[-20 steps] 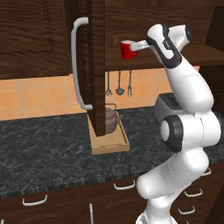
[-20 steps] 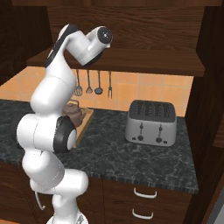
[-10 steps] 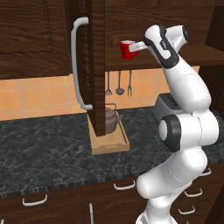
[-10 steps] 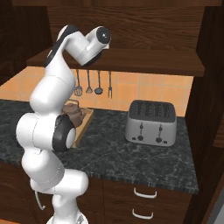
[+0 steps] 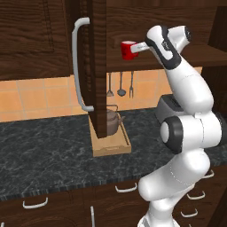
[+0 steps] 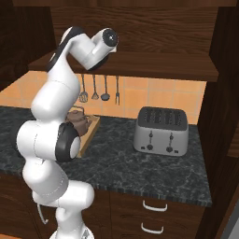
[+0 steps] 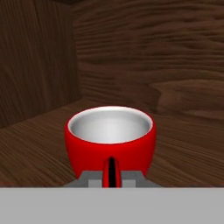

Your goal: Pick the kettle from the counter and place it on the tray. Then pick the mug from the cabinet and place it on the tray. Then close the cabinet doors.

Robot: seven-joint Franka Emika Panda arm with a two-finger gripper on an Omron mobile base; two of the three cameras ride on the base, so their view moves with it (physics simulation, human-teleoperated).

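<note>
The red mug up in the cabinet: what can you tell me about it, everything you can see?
The mug is small and bright red with a smooth white inside, and looks empty. It stands upright on the dark wooden shelf inside the cabinet, near its side wall. Its one handle points toward the robot, and the pincer is shut on that handle. In the left base view it shows as a red block at the shelf's front edge.

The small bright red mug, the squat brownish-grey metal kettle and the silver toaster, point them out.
Small bright red mug (image 7: 87,153): hand view, outer wall.
Squat brownish-grey metal kettle (image 5: 111,124): left base view, body.
Silver toaster (image 6: 161,137): right base view, front face.
</note>
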